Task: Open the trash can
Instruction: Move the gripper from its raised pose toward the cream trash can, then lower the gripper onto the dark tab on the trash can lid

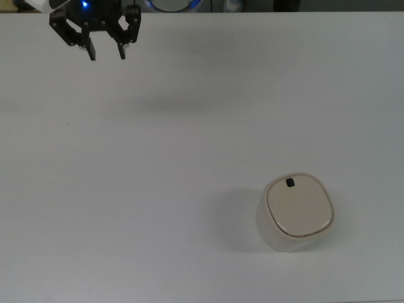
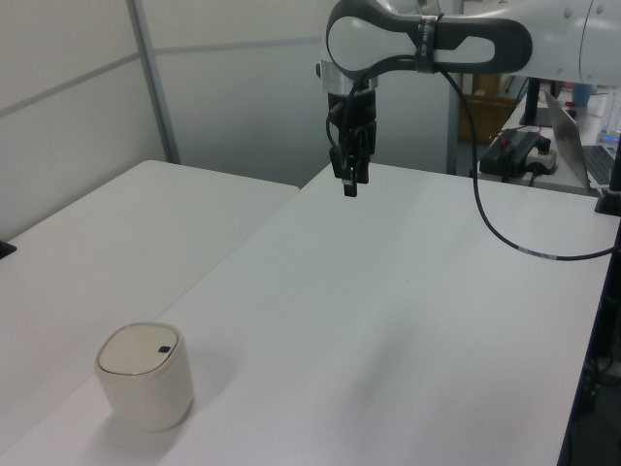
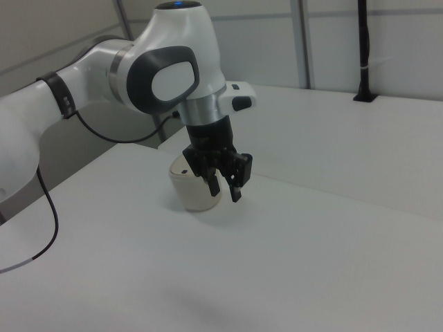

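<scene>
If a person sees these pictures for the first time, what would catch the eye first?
Probably the gripper, dark against the white table, hanging in the air at the top view's upper left with its jaws open. Next comes the trash can, alone at the top view's lower right, lid shut.
</scene>
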Controlling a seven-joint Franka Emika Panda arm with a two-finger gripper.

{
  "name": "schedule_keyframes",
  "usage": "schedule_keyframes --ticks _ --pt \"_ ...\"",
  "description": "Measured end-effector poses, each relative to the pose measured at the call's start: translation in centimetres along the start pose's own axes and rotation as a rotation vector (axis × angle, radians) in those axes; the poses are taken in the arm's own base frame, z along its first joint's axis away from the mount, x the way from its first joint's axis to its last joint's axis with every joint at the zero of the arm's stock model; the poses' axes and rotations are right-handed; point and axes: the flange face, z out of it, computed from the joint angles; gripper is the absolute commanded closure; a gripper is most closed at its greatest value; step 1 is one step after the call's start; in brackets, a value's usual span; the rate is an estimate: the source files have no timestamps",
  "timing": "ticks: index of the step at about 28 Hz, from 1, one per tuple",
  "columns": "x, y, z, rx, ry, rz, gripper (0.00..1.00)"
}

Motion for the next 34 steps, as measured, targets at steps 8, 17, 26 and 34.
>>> schedule_keyframes --ticks 8,17,26,34 --pt "0.0 -0.1 0.0 0.013 0.002 0.0 1.0" --pt "1.1 -3.5 1.7 0.042 -0.023 -0.056 1.0" --pt "5.2 -10.2 4.8 0.105 0.075 -0.142 1.0" --pt "8.8 -18.5 7.4 0.187 0.242 -0.211 1.0"
